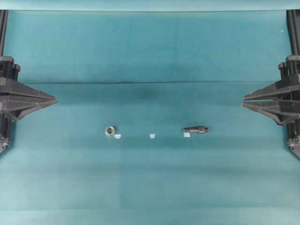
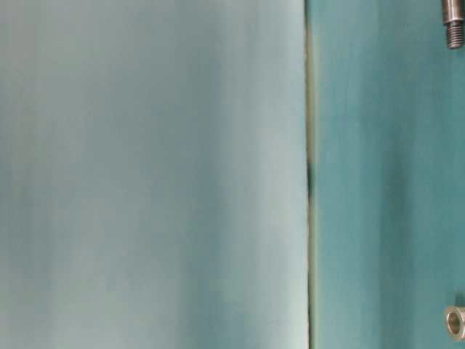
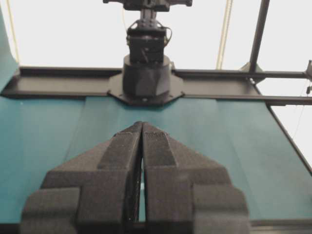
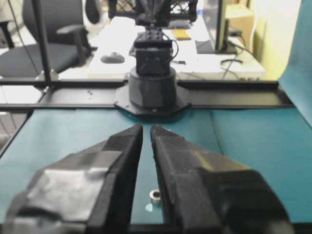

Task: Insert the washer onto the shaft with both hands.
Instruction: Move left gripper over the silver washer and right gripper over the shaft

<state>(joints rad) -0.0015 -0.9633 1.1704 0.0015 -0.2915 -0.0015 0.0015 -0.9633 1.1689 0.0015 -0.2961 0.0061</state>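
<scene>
1. Left pincer: held at the left edge of the teal surface, tips pointing toward the middle. In the left wrist view its fingers meet at the tips with only a hairline slit between them; it is closed and holds nothing.
2. Washer: a small silvery ring lying flat on the surface, left of centre, well apart from both pincers. It also shows at the lower right edge of the table-level view and between the fingers in the right wrist view.
3. Tape scraps: three pale blue pieces on the surface. One lies just beside the washer on its right, one sits near the middle between washer and shaft, and one lies just beside the shaft's left end.
4. Shaft: a short dark stepped rod lying on its side, right of centre, its length running left to right. Its threaded tip appears at the top right corner of the table-level view.
5. Right pincer: held at the right edge of the surface, tips pointing toward the middle. The right wrist view shows its fingers nearly together, a narrow gap between the tips; closed, gripping nothing.
</scene>
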